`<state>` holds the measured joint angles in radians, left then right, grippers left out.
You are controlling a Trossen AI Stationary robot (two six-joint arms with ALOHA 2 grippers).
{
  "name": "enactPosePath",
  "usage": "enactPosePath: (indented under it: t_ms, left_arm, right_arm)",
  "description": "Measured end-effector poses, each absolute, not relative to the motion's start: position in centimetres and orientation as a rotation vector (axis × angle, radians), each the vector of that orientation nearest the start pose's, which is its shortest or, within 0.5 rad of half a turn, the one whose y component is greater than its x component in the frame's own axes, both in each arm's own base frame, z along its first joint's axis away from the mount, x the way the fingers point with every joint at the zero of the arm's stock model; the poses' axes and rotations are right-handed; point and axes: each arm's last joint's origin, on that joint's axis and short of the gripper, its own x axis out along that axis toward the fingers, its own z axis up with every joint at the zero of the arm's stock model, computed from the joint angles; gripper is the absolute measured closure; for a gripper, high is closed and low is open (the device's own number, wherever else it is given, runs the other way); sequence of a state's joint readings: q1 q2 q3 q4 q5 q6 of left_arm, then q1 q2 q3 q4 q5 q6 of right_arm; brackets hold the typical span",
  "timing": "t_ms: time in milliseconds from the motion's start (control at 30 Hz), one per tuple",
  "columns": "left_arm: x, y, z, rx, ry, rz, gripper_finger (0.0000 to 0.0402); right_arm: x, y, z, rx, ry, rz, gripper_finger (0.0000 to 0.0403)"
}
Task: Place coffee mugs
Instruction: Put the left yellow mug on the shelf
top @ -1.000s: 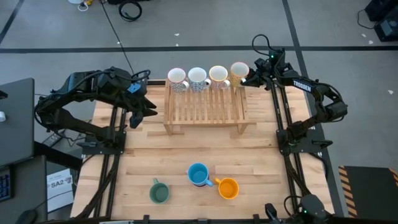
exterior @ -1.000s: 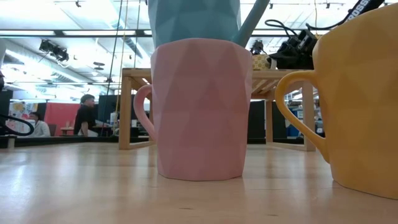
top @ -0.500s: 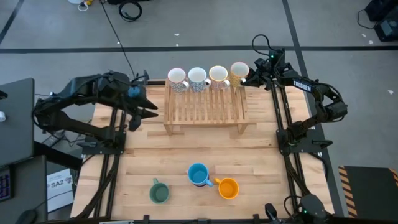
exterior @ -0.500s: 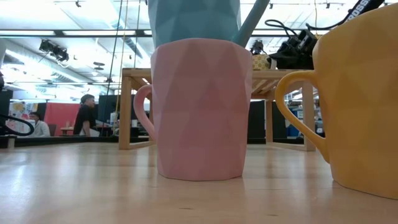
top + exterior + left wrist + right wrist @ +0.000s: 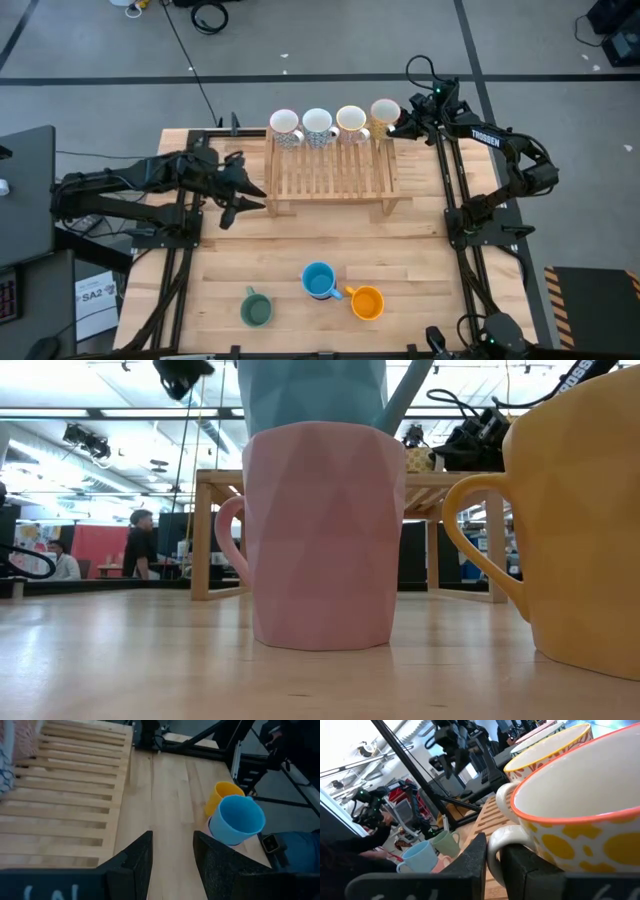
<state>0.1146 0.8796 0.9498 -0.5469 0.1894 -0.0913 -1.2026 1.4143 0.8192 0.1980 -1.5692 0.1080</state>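
On the left, the left gripper (image 5: 240,195) hangs over the worktop (image 5: 420,262) just beside the left end of the wooden rack (image 5: 330,178). Its fingers (image 5: 135,862) stand apart with nothing between them, pointed rightward at the rack's left front corner.

The mugs waiting at the near edge, from left: a green mug (image 5: 256,309) alone near the front, then a blue mug (image 5: 319,280) stacked on a pink mug (image 5: 322,535) (from above the pink one is almost wholly hidden under it), then an orange mug (image 5: 367,302) close beside that stack on its right. All four sit well apart from the rack.

On the rack's far edge four pale mugs stand in a row: a dark-patterned mug (image 5: 285,126), a second mug (image 5: 318,124), a third mug (image 5: 351,121), and at the right end a yellow-patterned mug (image 5: 385,113). The right gripper (image 5: 400,127) is at that last mug; in its wrist view its fingers (image 5: 472,865) are clamped on the handle, not yet let go.

So the job looks about half done: four mugs are up on the rack, though the fourth seems not quite released, and I cannot tell whether it rests fully on the slats. Four coloured mugs remain to be carried over, and the stacked pair will probably need separating first.
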Motion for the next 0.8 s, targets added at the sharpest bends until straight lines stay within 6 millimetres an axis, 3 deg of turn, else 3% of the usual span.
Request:
enactPosePath:
  t_ms: [200, 800]
  left_arm:
    - [18.2, 1.5, 32.3, -0.165, 0.489, -0.051, 0.0255]
    - [18.3, 1.6, 32.6, -0.160, 0.454, -0.053, 0.0255]
  right_arm:
    - [12.7, -24.9, 25.1, 0.503, 0.094, 0.359, 0.0355]
    - [13.6, -24.4, 25.1, 0.505, 0.104, 0.396, 0.0355]
